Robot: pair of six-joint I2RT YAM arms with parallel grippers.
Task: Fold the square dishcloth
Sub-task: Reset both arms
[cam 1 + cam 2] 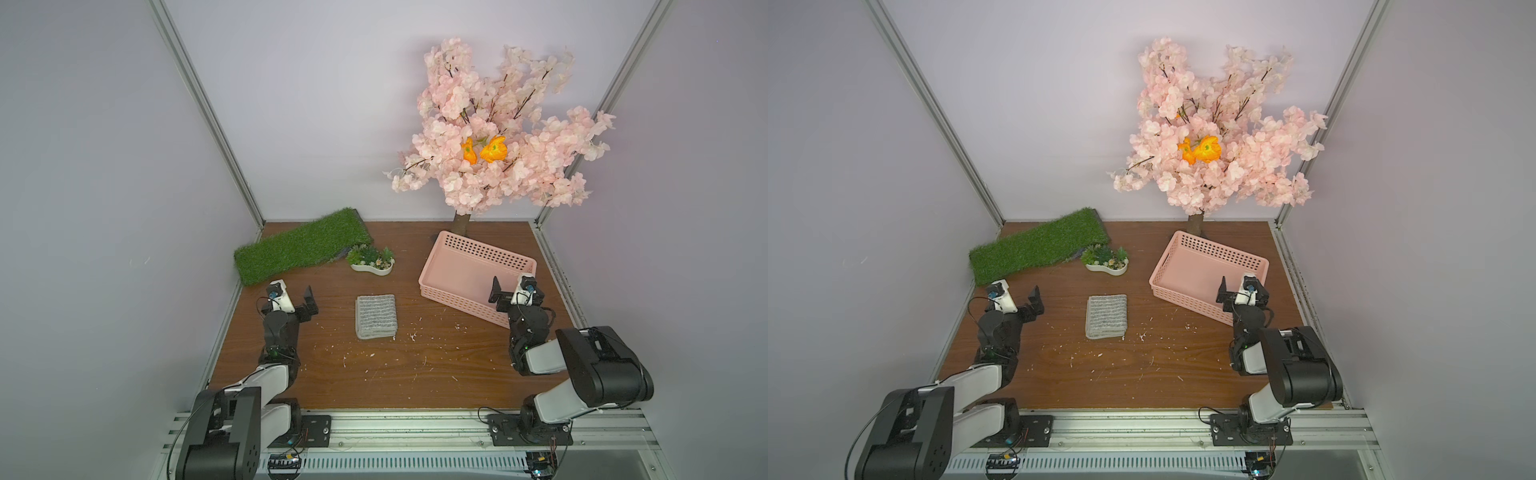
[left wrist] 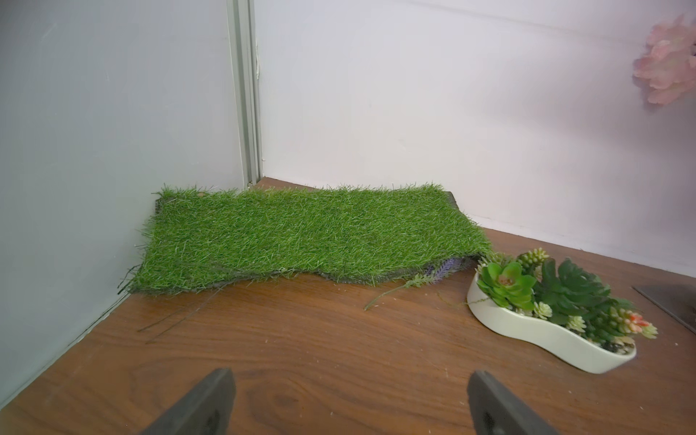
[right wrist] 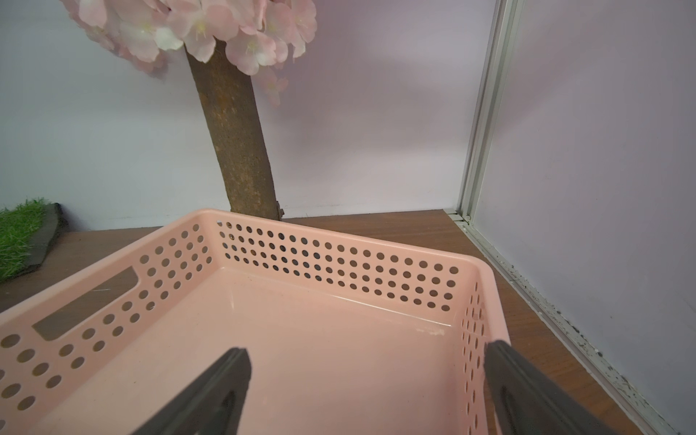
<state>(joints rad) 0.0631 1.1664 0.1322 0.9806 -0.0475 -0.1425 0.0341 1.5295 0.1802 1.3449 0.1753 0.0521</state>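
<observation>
Left tool: jaws wide apart, nothing between them; hangs over bare desk, facing the grass mat.
Right tool: jaws equally wide, empty; poised over the near corner of the pink basket, one finger roughly above its side wall.
Square dishcloth: flat at mid-desk between the two arms, touched by neither; a compact rectangle with stacked layers along its near edge, so I judge it already folded.
Reason for placement: both tools stand off to either side, probably so the finished cloth lies undisturbed.
Pink basket, contents: none; set askew at the right rear, near the cloth but apart.
Grass mat, position: left rear corner, against the wall.
Succulent dish: just beside the mat's end, behind the cloth, apart from it.
Blossom tree: trunk behind the basket, branches overhanging it.
Edges: cloth sides run roughly square to the desk front.
Open room: broad bare desk in front, speckled with white crumbs; walls crowd both arms' outer sides.
</observation>
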